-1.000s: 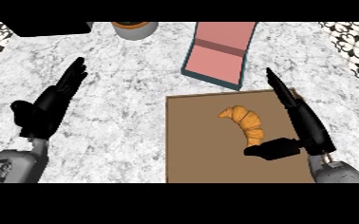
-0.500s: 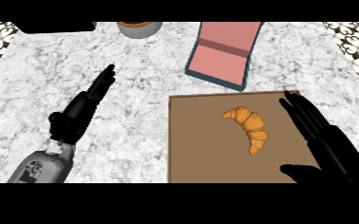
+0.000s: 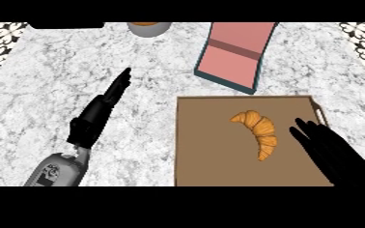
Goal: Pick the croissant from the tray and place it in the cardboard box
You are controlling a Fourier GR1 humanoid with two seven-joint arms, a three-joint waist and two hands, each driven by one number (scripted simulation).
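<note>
Desk [image 3: 85, 63]: white-grey marbled stone top, smooth.
Tray [image 3: 214, 145]: flat brown rectangle with a thin raised rim, at the lower right.
Croissant [image 3: 258, 131]: golden-orange crescent with ridged segments, lying near the tray's middle, curving down toward its lower tip.
Cardboard box [image 3: 235, 53]: pink inside, dark teal outer walls, rectangular and shallow, just beyond the tray's far edge, apart from it.
Right robot hand [image 3: 329, 150]: black, fingers straight and spread, holding nothing, over the tray's right edge just beside the croissant.
Left robot hand [image 3: 100, 110]: black, fingers straight and together, empty, over bare desk left of the tray.
Cup [image 3: 149, 27]: grey round rim with orange-brown inside, at the far edge.
</note>
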